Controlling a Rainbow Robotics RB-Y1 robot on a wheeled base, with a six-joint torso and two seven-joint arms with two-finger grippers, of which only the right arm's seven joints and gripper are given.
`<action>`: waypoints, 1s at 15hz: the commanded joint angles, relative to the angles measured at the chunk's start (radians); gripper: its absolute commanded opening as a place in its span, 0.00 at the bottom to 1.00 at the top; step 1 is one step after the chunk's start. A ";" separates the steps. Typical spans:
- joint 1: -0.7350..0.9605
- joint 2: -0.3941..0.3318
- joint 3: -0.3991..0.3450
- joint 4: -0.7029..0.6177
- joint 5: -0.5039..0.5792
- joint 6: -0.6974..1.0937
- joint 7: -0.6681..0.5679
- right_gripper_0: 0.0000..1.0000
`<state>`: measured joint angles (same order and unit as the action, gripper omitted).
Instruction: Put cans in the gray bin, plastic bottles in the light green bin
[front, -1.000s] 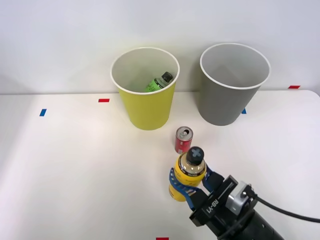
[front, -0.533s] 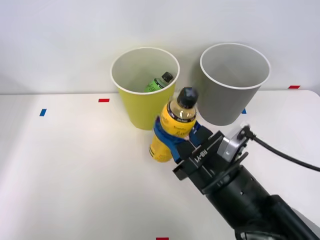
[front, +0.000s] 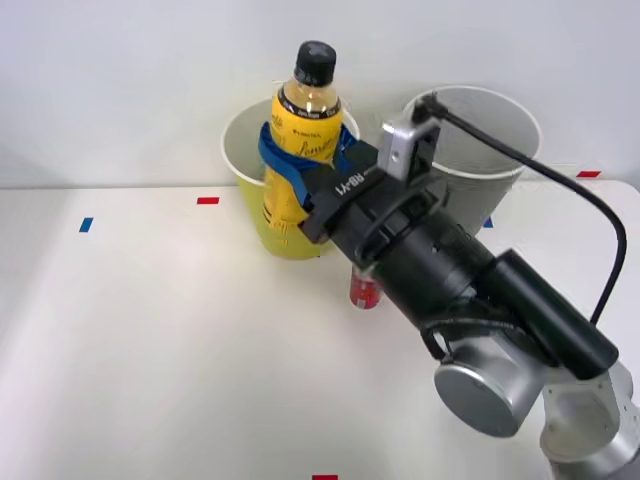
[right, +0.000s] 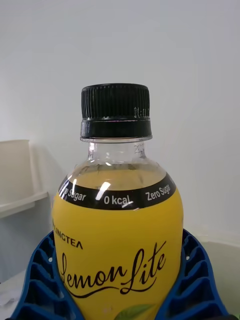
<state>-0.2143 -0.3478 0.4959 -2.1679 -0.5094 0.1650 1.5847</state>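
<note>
The right arm reaches forward from the front view's right, its claw (front: 303, 165) clamped on the upright yellow bottle (front: 300, 130), held aloft in front of the light green bin (front: 250, 215). The wrist view reads the label, "Lemon Lite", between blue ribbed fingers (right: 195, 280). The arm hides much of the gray bin (front: 500, 140) and the top of the red can (front: 362, 290) on the white surface (front: 150, 350).
</note>
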 joint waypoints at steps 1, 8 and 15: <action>-0.126 0.069 -0.063 0.069 -0.001 0.106 -0.023 0.00; -0.433 0.213 -0.066 0.588 0.022 -0.121 -0.015 0.00; -0.540 0.197 -0.069 0.780 0.028 -0.185 -0.009 0.00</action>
<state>-0.7531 -0.1424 0.4264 -1.3885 -0.4822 -0.0192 1.5753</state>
